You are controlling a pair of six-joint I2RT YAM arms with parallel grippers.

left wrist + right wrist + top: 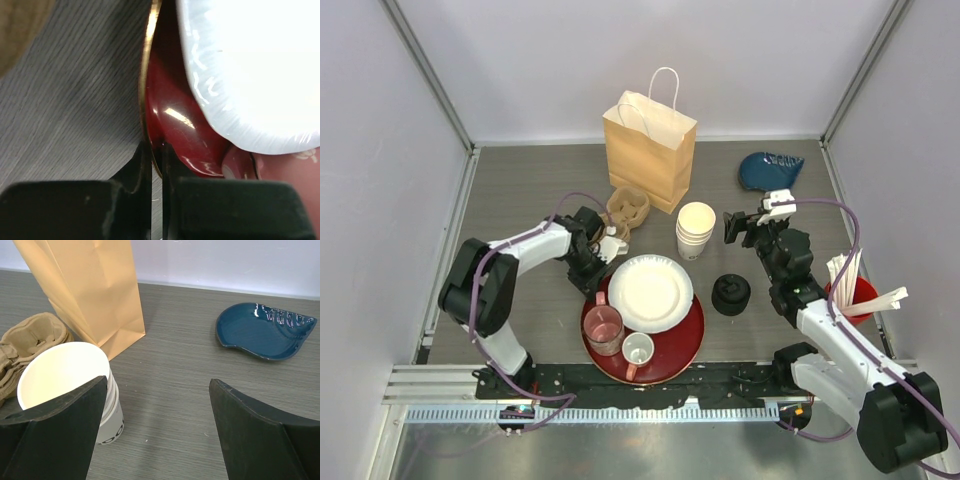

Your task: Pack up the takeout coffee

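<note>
Your table [520,200] holds as its biggest item an upright brown paper bag [650,145] at the back centre. Nearer you sits the round red tray [675,352], with a white plate [650,292] lying across its back part. Your left gripper [156,150] is clenched on the tray's gold-edged rim at the back left, its fingers pinching the lip from either side, just beside the plate. Your right gripper [157,382] stands with its jaws spread wide and nothing between them, just right of the paper cups [695,232]. Those cups are a nested white stack, open-topped with no lids on, upright on the table by the bag's front right corner. A blue dish [769,170] lies at the back right, well apart from them. A cardboard cup carrier [627,208] rests by the bag's front left corner. A red container [860,295] with white sticks stands at the right edge. The stack of black lids [730,293] sits between the tray and your right arm, near the cups. A pink glass [604,328] and a white mug [638,349] stand on the tray's front.
</note>
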